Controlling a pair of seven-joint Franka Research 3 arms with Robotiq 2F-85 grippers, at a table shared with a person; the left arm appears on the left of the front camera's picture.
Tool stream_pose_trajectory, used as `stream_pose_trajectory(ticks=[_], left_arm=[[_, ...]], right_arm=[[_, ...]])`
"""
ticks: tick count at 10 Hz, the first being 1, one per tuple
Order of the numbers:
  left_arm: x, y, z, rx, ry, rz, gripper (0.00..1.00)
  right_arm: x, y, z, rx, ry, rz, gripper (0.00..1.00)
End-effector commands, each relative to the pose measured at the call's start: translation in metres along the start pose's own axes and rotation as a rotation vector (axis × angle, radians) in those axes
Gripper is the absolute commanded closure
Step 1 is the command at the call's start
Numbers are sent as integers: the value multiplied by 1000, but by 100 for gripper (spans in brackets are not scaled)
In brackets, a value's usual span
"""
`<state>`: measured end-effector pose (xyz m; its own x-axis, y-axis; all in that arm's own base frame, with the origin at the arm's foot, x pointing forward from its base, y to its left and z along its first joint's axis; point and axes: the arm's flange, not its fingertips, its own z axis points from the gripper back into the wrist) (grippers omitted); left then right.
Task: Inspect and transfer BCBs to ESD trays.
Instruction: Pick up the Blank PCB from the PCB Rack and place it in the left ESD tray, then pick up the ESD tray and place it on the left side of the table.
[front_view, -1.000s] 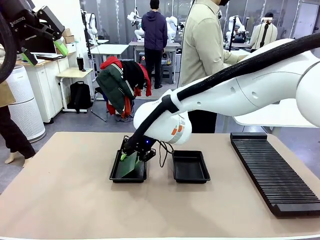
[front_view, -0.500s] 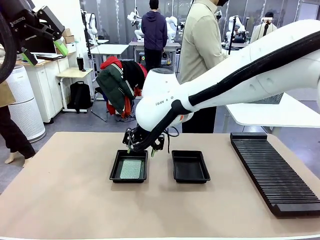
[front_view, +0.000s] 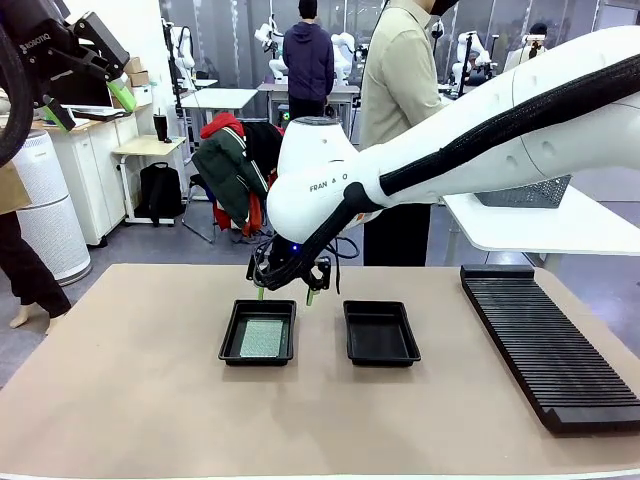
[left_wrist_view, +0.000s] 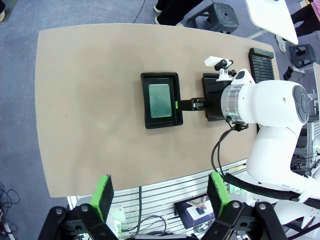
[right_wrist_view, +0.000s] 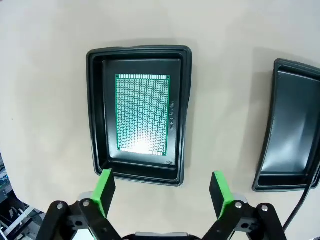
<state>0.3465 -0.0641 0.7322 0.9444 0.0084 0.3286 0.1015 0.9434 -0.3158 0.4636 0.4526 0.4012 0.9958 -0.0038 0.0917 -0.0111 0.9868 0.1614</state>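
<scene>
A pale green rectangular board with a fine grid of holes (right_wrist_view: 143, 112) lies flat on the floor of a shallow black plastic tray with a raised rim (right_wrist_view: 95, 110), the left of two trays on the tan counter (front_view: 130, 400). The white right arm's gripper (front_view: 285, 295) hangs just above the far edge of that tray, its green-padded fingers (right_wrist_view: 105, 192) spread wide apart and gripping nothing. In its wrist view, the board sits square within the tray walls, one narrow edge catching a glare. The second identical black tray (front_view: 380, 333) sits just beside the first, a strip of counter between them, its floor bare. A long black ribbed rack (front_view: 545, 340) runs along the counter's right side. The left gripper (front_view: 90, 107) is raised high off the counter at the left, fingers (left_wrist_view: 102, 197) likewise apart. A person in a beige shirt (front_view: 405, 90) stands at the far side.
</scene>
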Motion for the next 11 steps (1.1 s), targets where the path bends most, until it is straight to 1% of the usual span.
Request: stream_pose_trajectory(ticks=[1, 11], left_arm=[[-1, 0, 0, -9, -2, 3, 0], [-1, 0, 0, -9, -2, 3, 0]], right_arm=[[-1, 1, -1, 4, -5, 2, 0], [-1, 1, -1, 4, -5, 2, 0]])
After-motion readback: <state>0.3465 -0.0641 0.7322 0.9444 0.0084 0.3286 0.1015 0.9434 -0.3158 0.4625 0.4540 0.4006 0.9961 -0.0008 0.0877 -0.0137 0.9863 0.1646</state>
